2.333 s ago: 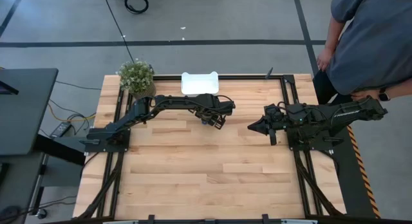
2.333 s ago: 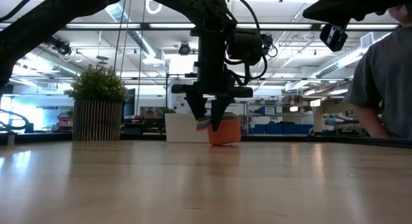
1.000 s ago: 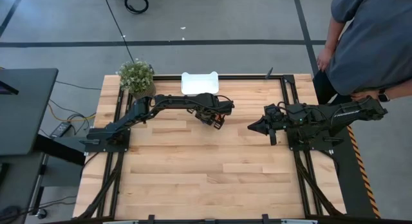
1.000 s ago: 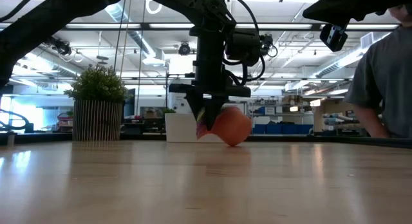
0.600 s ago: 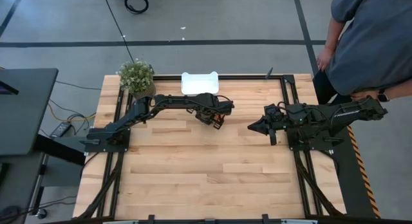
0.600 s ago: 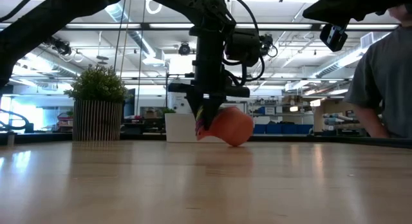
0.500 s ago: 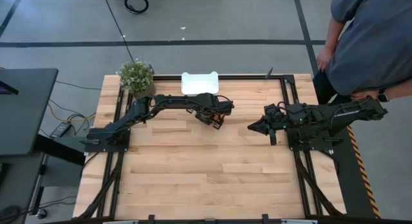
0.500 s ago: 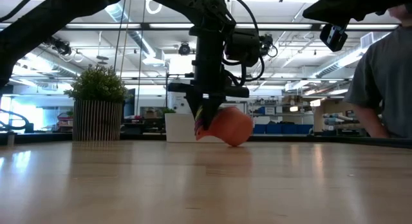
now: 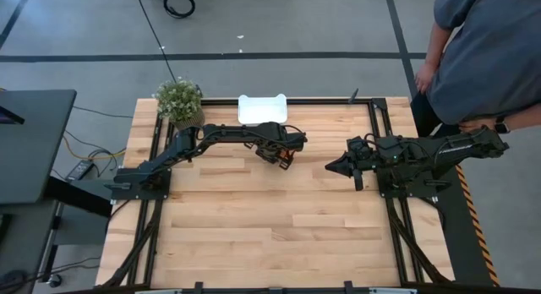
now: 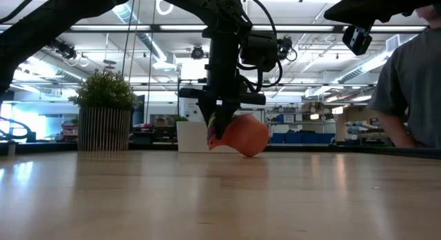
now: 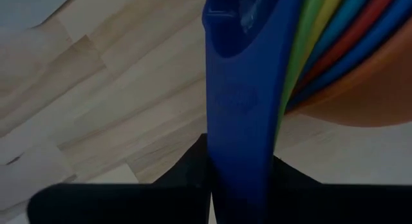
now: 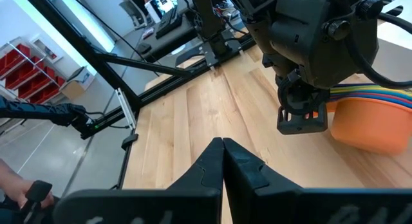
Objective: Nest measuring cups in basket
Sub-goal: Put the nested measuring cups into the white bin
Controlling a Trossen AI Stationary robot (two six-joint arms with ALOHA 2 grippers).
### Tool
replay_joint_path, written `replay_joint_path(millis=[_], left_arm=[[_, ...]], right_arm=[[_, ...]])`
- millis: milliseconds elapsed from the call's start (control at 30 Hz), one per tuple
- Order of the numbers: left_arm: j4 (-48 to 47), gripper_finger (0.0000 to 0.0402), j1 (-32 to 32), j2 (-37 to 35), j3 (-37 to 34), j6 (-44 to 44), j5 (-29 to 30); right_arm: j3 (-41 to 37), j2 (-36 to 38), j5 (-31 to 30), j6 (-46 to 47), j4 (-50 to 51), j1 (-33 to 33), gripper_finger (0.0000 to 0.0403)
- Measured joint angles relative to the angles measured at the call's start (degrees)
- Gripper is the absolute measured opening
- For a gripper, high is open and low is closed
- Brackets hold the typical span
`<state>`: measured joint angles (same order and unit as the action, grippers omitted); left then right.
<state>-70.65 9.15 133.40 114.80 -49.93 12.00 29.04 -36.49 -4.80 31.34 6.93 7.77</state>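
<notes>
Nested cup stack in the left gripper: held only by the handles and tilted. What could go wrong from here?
1. The left gripper pinches only the handles; the tilted measuring cups could slip or fan apart.
2. The orange cup hangs low over the table and may drag.
3. The basket lies behind the arm, close to the plant; a swing there could clip either.

Nested measuring cups [image 12: 368, 116]: orange outermost bowl, then rims banded red, blue, yellow and green (a rainbow stack); deep blue handle [image 11: 241, 102] in front. White basket [image 9: 262, 108]. Pale blond wood table [image 9: 254, 218] with plank striping. Black left tool [image 10: 222, 123] and black right tool [image 9: 331, 166]. Green plant [image 10: 103, 88] in a pale, vertically ribbed pot [image 10: 103, 128]. Grey shirt [image 9: 490, 49] on the person.
</notes>
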Motion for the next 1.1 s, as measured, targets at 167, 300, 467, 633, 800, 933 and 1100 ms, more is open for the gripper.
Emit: replay_joint_path(millis=[167,300,467,633,800,933,1100], left_arm=[[-0.3,0.0056,0.0,-0.09,0.0,0.0,-0.01],[-0.78,0.0056,0.02,-0.34,0.0,0.0,0.18],[-1.47,0.0056,0.04,-1.18,0.02,0.24,0.97],[-2.12,0.0055,0.07,-2.05,0.02,0.26,3.01],[-3.52,0.0055,0.2,-2.49,0.02,0.26,2.89],[-4.06,0.0055,0.17,-3.09,0.02,3.91,2.15],[-4.26,0.0055,0.33,-4.58,0.02,7.08,0.13]], right_arm=[[0.0,0.0,-0.02,0.01,-0.01,0.02,0.0014],[0.0,0.0,-0.01,0.01,-0.01,0.01,0.0014],[0.0,0.0,-0.02,0.01,-0.01,0.02,0.0014],[0.0,0.02,0.0,0.01,-0.03,0.01,0.0014],[0.0,0.0,-0.01,0.01,-0.08,0.01,0.0014],[0.0,0.02,0.0,0.01,-0.52,0.02,0.0014],[-0.02,0.01,0.0,-0.01,-0.59,0.02,0.0014]])
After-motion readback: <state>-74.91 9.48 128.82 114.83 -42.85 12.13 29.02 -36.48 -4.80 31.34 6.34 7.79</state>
